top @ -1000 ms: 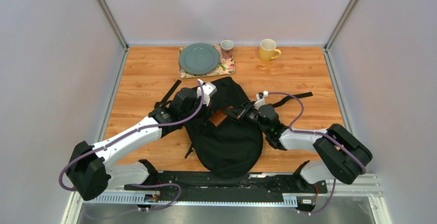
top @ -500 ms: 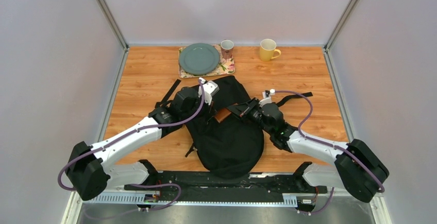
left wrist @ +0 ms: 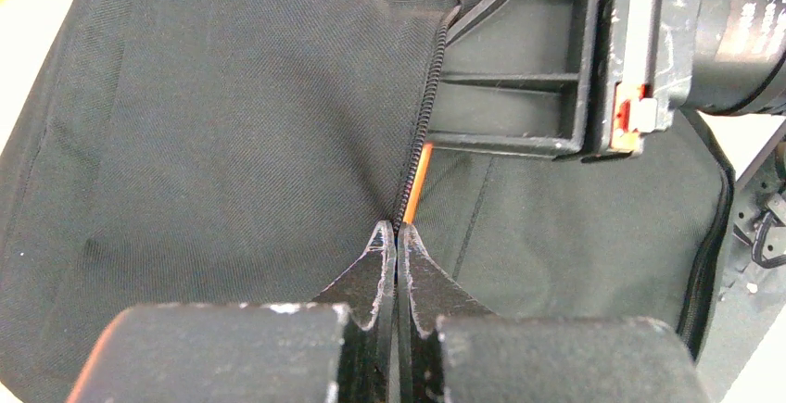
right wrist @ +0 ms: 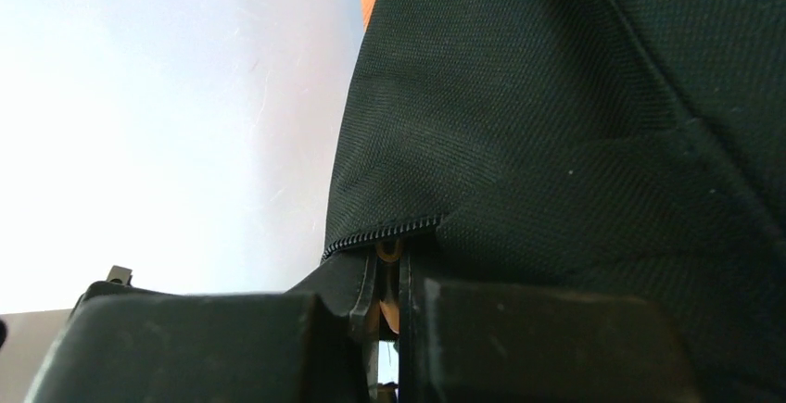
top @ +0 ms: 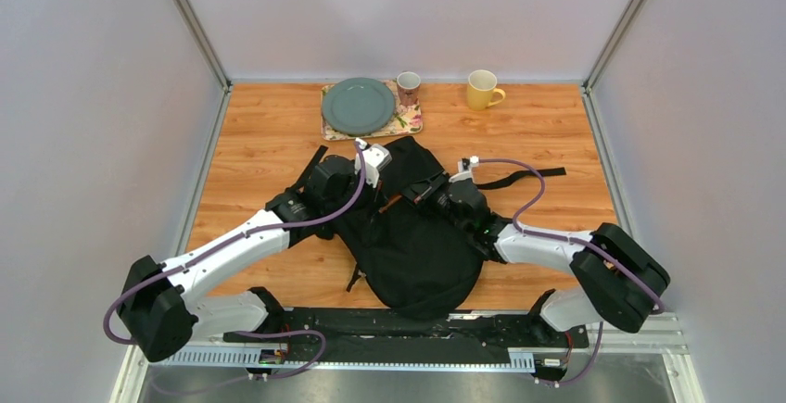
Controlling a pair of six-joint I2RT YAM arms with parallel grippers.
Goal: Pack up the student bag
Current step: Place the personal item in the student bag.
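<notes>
Heads up on where this could go sideways. Your large black soft fabric backpack (top: 412,255) lies flat mid-table, a bit toward 6 o'clock, and both arms meet at its mouth on the 12 o'clock end.

- **Left gripper** (left wrist: 396,236): the jaws are pressed together on the fabric lip, right at the black zip teeth (left wrist: 422,116).
- **Right gripper** (right wrist: 389,273): the jaws are nearly closed on a small flat tan-brown thing (right wrist: 387,284) that looks mostly tucked under the zip edge. I can't tell exactly what it is.

What I'd worry about:
- That left pinch is only at the very tips. If the cloth slips out, the mouth flops shut on your right fingers.
- The two grippers sit just beside each other, so any sideways nudge could knock them together.
- If you let go too near the lip, the tan-brown thing may slide back out.
- Backing out could catch the zip teeth and drag the whole bag, since it's soft and nothing pins it down.
- The long black strap (top: 519,179) trails out at 3 o'clock near your right arm, so it could snag.

The surface is a smooth orange wood-grain tabletop (top: 259,144), which looks slippery to me. The room is plain pale walls (top: 408,14) on three sides. Up at 12 o'clock, right next to the bag, are a grey-green round plate (top: 358,105) on a floral placemat (top: 412,125) and a small patterned mug (top: 408,86). A yellow ceramic mug (top: 482,90) sits at 1 o'clock.
</notes>
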